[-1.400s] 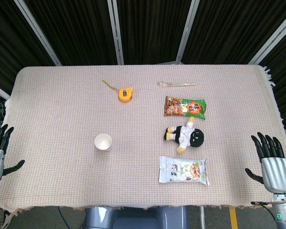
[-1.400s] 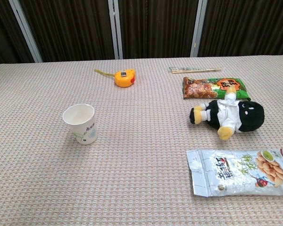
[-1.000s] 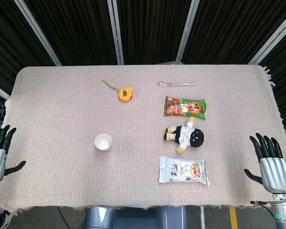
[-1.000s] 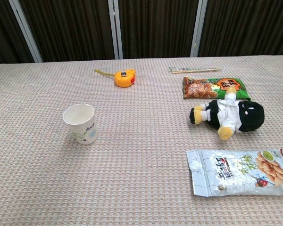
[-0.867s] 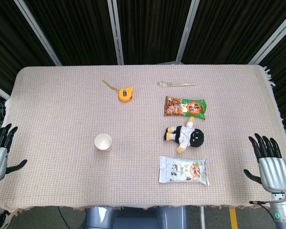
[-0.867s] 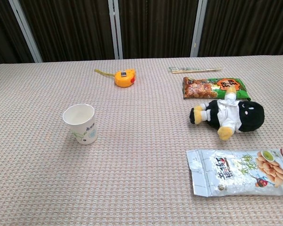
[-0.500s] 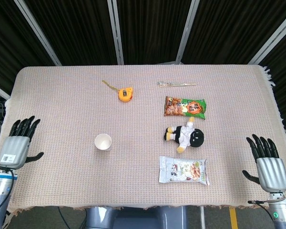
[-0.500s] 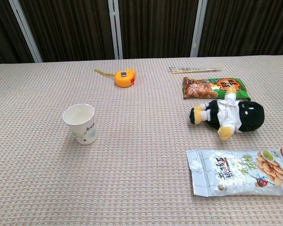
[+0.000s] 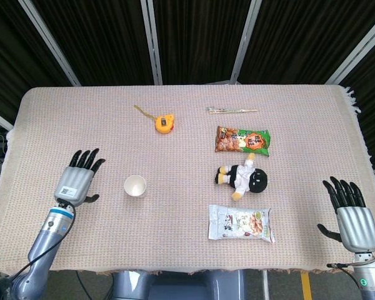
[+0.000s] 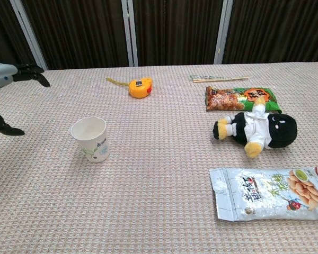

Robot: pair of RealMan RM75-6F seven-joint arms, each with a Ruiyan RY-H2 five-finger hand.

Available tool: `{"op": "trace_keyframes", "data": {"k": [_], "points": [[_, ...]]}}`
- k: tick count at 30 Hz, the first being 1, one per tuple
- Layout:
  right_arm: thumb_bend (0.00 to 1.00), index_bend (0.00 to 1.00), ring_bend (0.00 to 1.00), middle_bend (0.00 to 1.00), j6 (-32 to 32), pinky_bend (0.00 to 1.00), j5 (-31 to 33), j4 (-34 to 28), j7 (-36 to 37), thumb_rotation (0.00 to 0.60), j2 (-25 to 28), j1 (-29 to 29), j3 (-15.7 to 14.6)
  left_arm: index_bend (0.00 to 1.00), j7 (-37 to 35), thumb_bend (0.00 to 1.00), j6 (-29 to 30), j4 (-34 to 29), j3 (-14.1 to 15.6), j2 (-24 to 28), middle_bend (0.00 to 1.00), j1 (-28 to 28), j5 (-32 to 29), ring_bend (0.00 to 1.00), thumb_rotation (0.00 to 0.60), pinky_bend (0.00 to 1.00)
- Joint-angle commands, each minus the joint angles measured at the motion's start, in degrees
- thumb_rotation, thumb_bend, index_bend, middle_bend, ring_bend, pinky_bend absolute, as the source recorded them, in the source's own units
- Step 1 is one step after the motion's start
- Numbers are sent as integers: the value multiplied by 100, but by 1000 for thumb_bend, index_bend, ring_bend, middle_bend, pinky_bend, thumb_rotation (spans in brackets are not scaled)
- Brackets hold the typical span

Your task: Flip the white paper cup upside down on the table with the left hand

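The white paper cup [image 9: 135, 185] [image 10: 90, 138] stands upright, mouth up, on the left middle of the table. My left hand [image 9: 77, 179] [image 10: 4, 79] hovers over the table a short way left of the cup, fingers spread and holding nothing. At the table's front right edge, my right hand [image 9: 350, 217] is held with fingers apart and empty; the chest view does not show it.
An orange tape measure [image 9: 164, 122] lies behind the cup. To the right are chopsticks [image 9: 232, 110], a green snack bag [image 9: 242, 140], a plush doll [image 9: 244, 177] and a white snack bag [image 9: 240, 224]. The cloth-covered table [image 9: 81, 131] spreads under everything.
My left hand has moved in from the table's left edge toward the cup and now shows in the chest view. The cup and the right hand stay where they were.
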Motion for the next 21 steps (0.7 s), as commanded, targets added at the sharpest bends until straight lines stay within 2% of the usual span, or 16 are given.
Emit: {"op": "trace_keyframes", "data": {"k": [1, 10, 21], "points": [[52, 50, 0, 0, -2, 0, 1, 5, 43, 600, 13, 3, 3, 197, 392, 84, -103, 93, -89, -364, 0, -339, -509, 0, 600, 0], [53, 49, 0, 0, -29, 0, 29, -19, 187, 600, 84, 14, 20, 239, 747, 85, -115, 410, -202, -931, 0, -862, -1186, 0, 600, 0], [53, 49, 0, 0, -52, 0, 24, -34, 327, 600, 149, 7, -1, 321, 751, 85, -117, 857, -225, -1466, 0, -1295, -1544, 0, 600, 0]]}}
